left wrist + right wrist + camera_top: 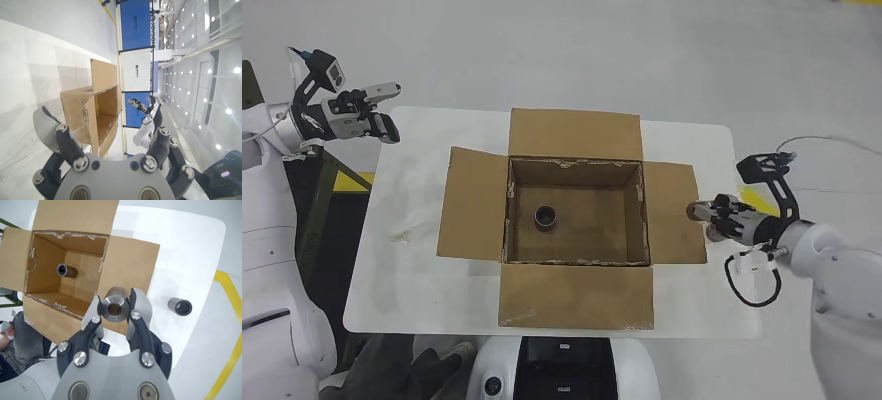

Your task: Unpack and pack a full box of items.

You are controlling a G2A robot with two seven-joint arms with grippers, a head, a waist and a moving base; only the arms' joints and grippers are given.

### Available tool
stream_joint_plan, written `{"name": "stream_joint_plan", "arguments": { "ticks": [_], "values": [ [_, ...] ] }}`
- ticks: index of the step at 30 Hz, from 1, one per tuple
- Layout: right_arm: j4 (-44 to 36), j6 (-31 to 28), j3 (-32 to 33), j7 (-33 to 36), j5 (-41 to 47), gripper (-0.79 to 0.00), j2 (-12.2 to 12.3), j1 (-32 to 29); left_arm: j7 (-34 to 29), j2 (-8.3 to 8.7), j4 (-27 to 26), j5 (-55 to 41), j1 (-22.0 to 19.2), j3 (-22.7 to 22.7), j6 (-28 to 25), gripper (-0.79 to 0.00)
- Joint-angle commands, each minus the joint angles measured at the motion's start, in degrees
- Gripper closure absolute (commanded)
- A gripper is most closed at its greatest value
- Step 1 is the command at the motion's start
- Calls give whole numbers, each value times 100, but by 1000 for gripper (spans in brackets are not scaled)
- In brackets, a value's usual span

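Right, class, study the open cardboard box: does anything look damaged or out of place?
Yes: the cardboard box has ragged, torn edges around its opening, with paper shreds peeling at the corners. Nothing looks spilled.

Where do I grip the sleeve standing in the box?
Grip its round side wall, just below the top rim, coming straight down from above. The sleeve stands upright on the floor of the box, open end up and clear of all four walls, so there looks to be room either side.
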Motion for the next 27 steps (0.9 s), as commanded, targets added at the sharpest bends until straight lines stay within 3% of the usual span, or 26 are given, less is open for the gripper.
{"name": "stream_joint_plan", "arguments": {
  "ticks": [1, 14, 27],
  "values": [
    [26, 20, 157, -29, 16, 0, 16, -139, 0, 0, 0, 0, 0, 0, 0, -785],
    [393, 204, 835, -198, 62, 0, 101, -838, 0, 0, 0, 0, 0, 0, 0, -785],
    [1020, 273, 574, -307, -411, 0, 181, -985, 0, 0, 0, 0, 0, 0, 0, -785]
  ]
}}
